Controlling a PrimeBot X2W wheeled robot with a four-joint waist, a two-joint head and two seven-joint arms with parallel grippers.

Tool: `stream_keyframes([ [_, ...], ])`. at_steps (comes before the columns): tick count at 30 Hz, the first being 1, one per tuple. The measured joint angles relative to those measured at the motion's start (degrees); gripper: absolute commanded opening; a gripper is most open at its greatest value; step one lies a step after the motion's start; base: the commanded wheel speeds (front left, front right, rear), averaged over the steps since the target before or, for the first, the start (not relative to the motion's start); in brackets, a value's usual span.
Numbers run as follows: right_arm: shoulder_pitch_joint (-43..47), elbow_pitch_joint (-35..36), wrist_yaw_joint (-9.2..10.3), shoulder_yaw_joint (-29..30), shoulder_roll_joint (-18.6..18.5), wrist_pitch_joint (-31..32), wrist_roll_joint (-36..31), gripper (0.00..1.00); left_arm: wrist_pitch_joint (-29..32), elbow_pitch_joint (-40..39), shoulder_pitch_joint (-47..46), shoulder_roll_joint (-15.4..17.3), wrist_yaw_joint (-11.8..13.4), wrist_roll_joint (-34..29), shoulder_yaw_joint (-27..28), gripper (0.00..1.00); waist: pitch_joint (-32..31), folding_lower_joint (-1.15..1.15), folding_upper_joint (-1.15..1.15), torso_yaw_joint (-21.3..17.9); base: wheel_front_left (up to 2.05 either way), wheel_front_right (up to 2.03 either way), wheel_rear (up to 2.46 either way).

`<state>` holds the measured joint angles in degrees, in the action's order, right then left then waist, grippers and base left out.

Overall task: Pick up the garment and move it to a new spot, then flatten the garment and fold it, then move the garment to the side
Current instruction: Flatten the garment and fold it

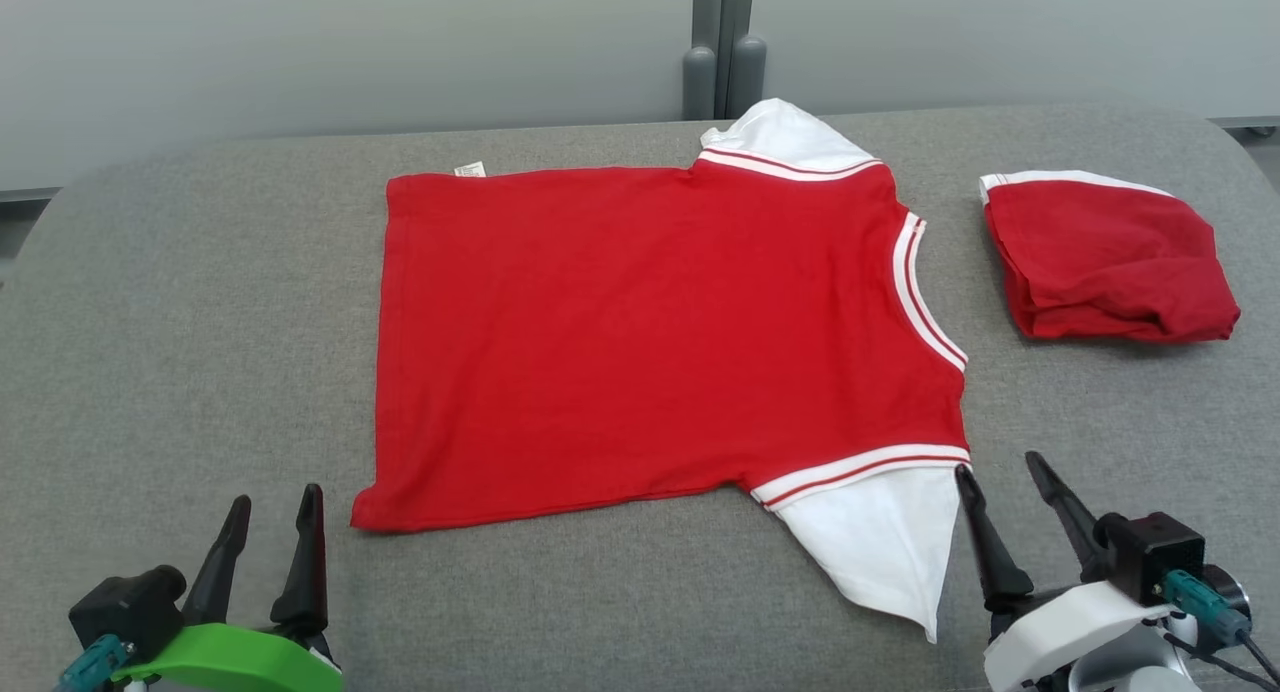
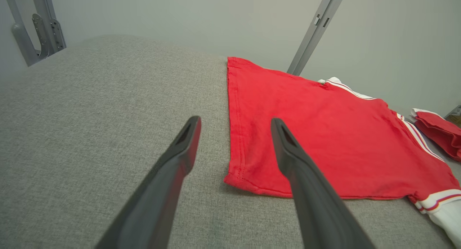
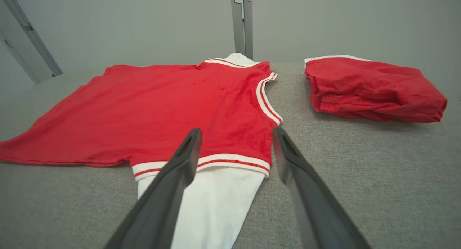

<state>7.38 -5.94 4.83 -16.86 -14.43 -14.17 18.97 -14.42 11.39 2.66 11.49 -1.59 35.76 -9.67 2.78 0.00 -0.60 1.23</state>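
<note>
The garment (image 1: 640, 332) is a red T-shirt with white sleeves and red-and-white striped trim, spread flat on the grey padded table (image 1: 180, 302), its hem to the left and its neckline to the right. My left gripper (image 1: 272, 507) stands open near the front left, just short of the shirt's near hem corner (image 2: 237, 177). My right gripper (image 1: 995, 467) is open at the front right, beside the near white sleeve (image 1: 880, 542). In the right wrist view that sleeve (image 3: 212, 206) lies under and between the fingers, and the gripper (image 3: 236, 134) holds nothing.
A second red garment (image 1: 1105, 262), folded into a bundle with a white edge, lies at the table's right side; it shows too in the right wrist view (image 3: 371, 89). A grey metal post (image 1: 725, 42) rises behind the table's far edge. Bare grey surface spreads left of the shirt.
</note>
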Motion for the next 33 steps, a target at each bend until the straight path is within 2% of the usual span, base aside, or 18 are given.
stream_keyframes([
  [5, -1.3, -1.0, -3.11, -2.1, -0.1, 0.0, -0.8, 1.0, 0.0, 1.0, 0.0, -1.1, -1.0, -0.8, -0.1, 1.0, -0.1, 0.0, 0.0, -0.3, 0.0, 0.0, 0.0],
  [11, -2.3, -1.4, -5.32, -1.5, -0.8, 0.0, -1.5, 1.0, 0.0, 2.3, 0.0, -1.6, -1.7, -1.4, 0.2, 1.0, -0.3, 0.0, 0.0, -0.9, 0.0, 0.0, 0.0],
  [21, -2.3, -1.8, -5.73, 3.3, -0.7, 0.0, -1.5, 1.0, 0.0, 4.5, 0.0, -1.7, -2.9, -2.8, 1.1, 1.0, 0.0, 0.0, 0.0, -1.9, 0.0, 0.0, 0.0],
  [33, -2.3, -1.8, -6.31, 5.1, 0.4, 0.0, -2.4, 1.0, 0.0, 5.3, 0.0, -1.7, -3.8, -4.0, 2.2, 1.0, 0.4, 0.0, 0.0, -2.6, 0.0, 0.0, 0.0],
])
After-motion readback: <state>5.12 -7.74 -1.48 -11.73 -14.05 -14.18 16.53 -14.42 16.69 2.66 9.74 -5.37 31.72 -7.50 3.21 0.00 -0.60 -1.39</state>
